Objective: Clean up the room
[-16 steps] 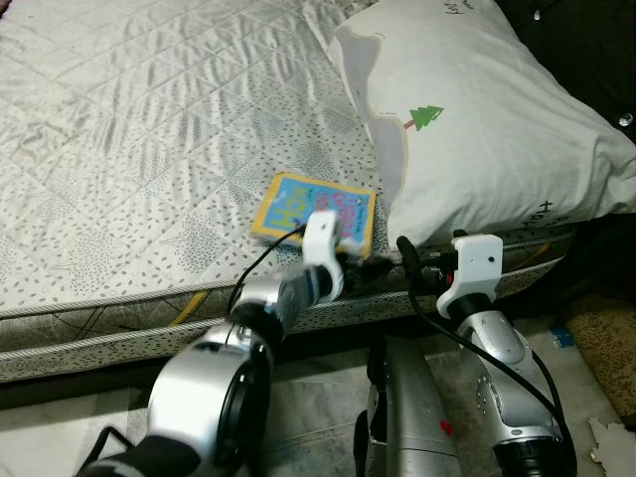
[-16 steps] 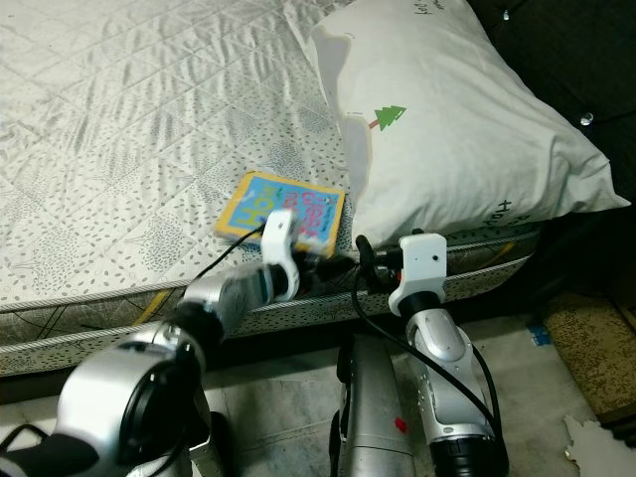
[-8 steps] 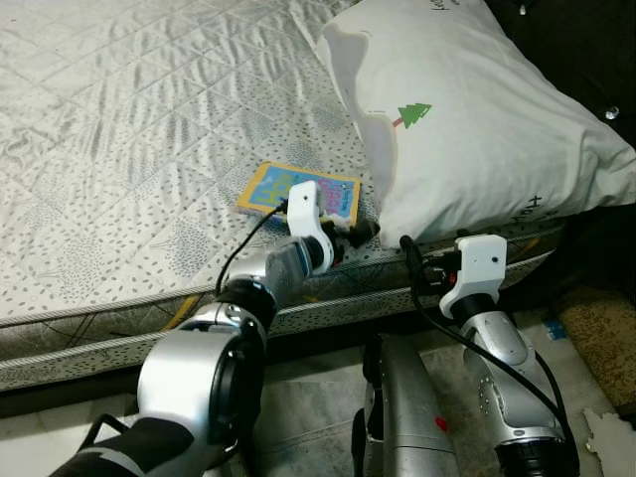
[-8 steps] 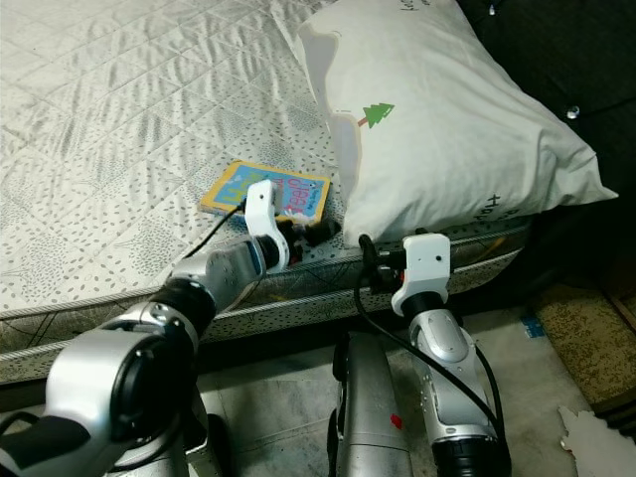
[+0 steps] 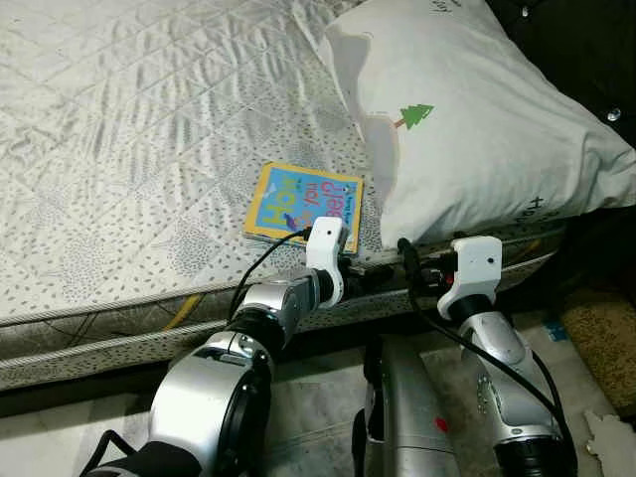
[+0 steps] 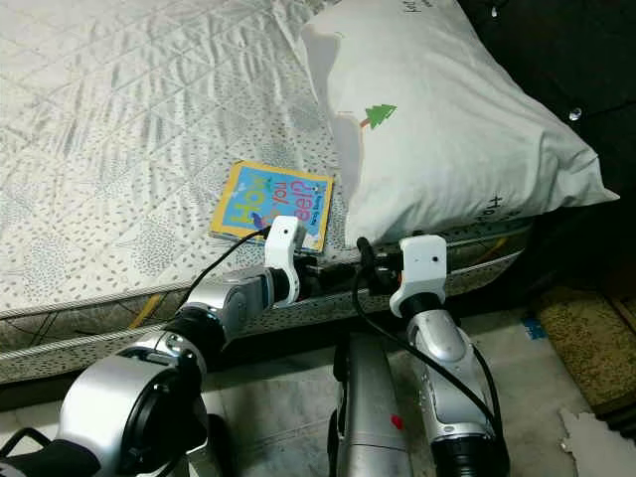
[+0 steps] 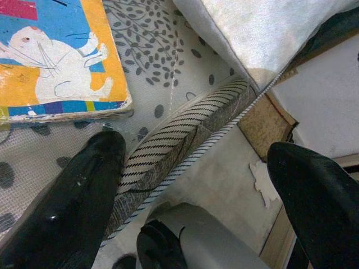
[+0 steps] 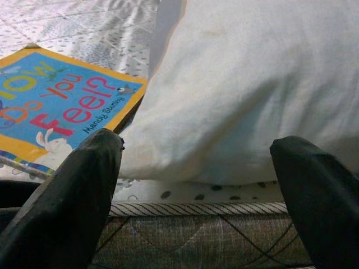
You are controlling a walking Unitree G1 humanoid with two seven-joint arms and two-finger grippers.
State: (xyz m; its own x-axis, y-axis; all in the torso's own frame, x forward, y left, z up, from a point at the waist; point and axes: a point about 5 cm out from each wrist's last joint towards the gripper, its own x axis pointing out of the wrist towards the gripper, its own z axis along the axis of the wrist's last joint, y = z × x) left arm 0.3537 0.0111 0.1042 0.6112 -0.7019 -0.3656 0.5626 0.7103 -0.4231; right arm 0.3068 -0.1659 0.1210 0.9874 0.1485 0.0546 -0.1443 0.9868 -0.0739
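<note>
- Quilted white bed (image 5: 149, 119) carries a large pillow (image 5: 477, 119) at its right.
- Picture book (image 5: 303, 204) lies flat near the mattress edge, just beside the pillow; the left wrist view reveals its rabbit corner.
- Left end effector (image 7: 185, 185) spread wide at the edge below the book.
- Right end effector (image 8: 202, 185) wide, facing the pillow.

The head views are evenly lit and sharp; the pillow (image 5: 477, 119) is bright, and darkness sits at 1 o'clock. In the wrist views the near fingers (image 7: 67, 207) look soft, slightly out of focus
</note>
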